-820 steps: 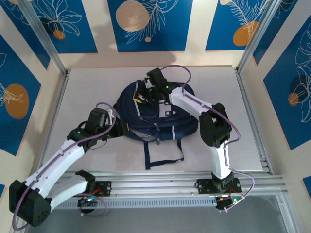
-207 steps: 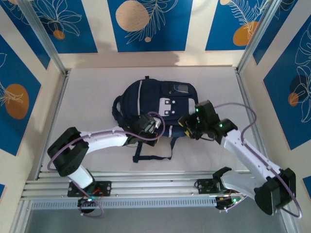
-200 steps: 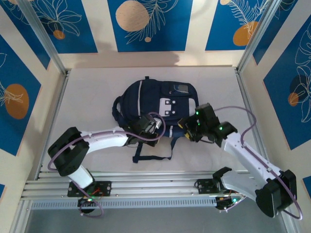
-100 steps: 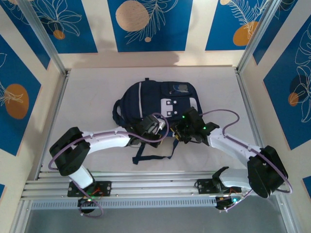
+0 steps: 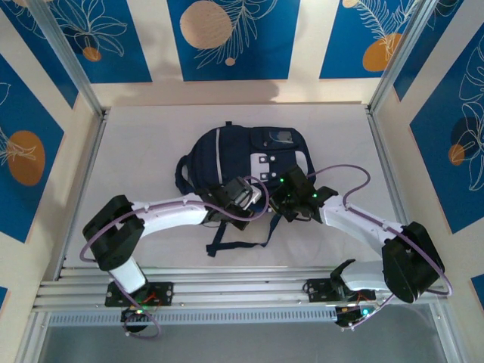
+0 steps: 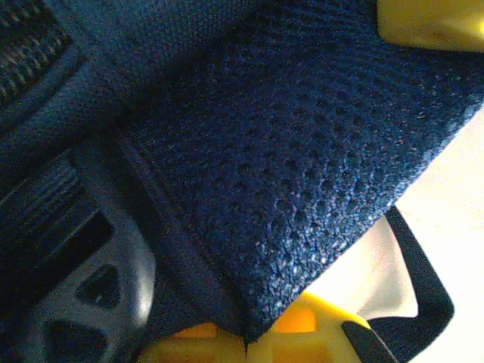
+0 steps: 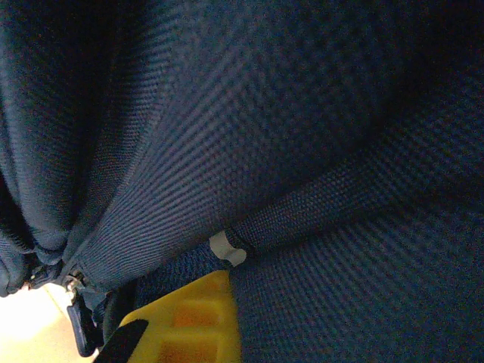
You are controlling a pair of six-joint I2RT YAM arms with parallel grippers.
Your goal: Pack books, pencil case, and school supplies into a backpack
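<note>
- Okay, the backpack (image 5: 240, 155) lies flat on the white table (image 5: 144, 144), front face up, with dark straps (image 5: 242, 243) trailing from its near edge.
- It is navy woven fabric with a rounded top. A pale stripe (image 5: 218, 147) runs down its left side, two light grey buckle patches (image 5: 261, 162) sit at its centre, and a small shiny window (image 5: 281, 137) is near its top right.
- The left gripper (image 5: 257, 203) sits at the backpack's near edge, left of centre, its jaws clamped tight on a fold of the bag.
- In the left wrist view that fold is dimpled, padded-looking mesh (image 6: 302, 151) running between two yellow plastic fingers (image 6: 431, 23). Both fingers are cut off by the frame edges.
- Beside the mesh is a dark moulded buckle (image 6: 83, 302) with rounded cut-outs, and flat black webbing (image 6: 420, 302) lies over the table.
- The right gripper (image 5: 277, 204) is just right of the left one, also at the backpack's near edge, jaws drawn together with fabric apparently pinched.
- The right wrist view shows coarse, tight-weave nylon (image 7: 265, 113), with a ridge of it ending at a small white tab (image 7: 227, 249).
- One yellow waffle-patterned finger (image 7: 193, 325) touches that fabric, and its partner is out of frame.
- A dark zipper pull (image 7: 79, 329) hangs at the lower left, blurry.
- From above, wrist housings and purple cables (image 5: 227, 215) hide both sets of fingertips.
- The bag's contents are hidden, and I cannot tell whether the zip is open or closed.
</note>
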